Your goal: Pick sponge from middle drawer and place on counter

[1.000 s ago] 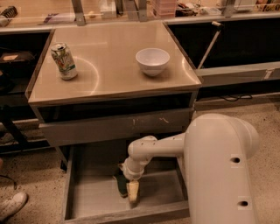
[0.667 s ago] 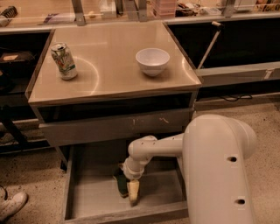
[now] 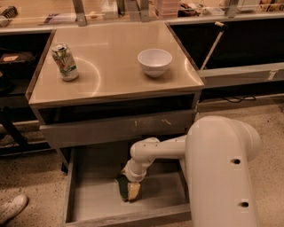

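The sponge [image 3: 128,190], dark green, lies on the grey floor of the open middle drawer [image 3: 95,197] near its centre. My gripper [image 3: 131,179] reaches down into the drawer from the white arm and is closing around the sponge, its tips on either side of it. The beige counter [image 3: 111,66] is above the drawer, behind a scratched grey drawer front [image 3: 117,128].
A drink can [image 3: 65,61] stands on the counter's left, a white bowl [image 3: 154,61] on its right. My bulky white arm housing [image 3: 222,173] fills the lower right. A shoe [image 3: 12,208] shows on the floor at lower left. A pale shelf with metal posts [image 3: 133,13] runs behind.
The arm and sponge hold nearly the same place in the drawer. The shoe at lower left has not shifted.
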Available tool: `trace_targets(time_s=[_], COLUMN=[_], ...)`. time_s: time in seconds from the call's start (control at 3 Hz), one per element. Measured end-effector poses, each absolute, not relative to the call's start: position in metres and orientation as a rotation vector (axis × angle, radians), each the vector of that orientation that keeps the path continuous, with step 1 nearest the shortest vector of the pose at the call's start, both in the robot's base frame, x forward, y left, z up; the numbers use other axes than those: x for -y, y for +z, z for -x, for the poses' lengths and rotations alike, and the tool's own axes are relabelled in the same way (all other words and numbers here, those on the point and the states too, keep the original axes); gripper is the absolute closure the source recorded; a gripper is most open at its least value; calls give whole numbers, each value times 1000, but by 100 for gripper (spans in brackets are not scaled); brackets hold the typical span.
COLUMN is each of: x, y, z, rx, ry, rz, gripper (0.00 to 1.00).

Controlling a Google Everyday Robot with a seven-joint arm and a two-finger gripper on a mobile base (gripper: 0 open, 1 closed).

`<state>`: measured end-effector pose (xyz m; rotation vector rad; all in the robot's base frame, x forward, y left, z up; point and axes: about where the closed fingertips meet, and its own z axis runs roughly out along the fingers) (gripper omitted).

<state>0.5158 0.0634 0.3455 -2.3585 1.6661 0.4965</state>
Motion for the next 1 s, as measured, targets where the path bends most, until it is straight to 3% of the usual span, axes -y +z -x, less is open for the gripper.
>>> trace_targets(time_s=[0.67,1.0], x=[-61,-51], y=[354,389], z=[-511,-507], rx=[-1704,-1818], ry=[505,469], rz=[2326,2237], gripper=[88,100])
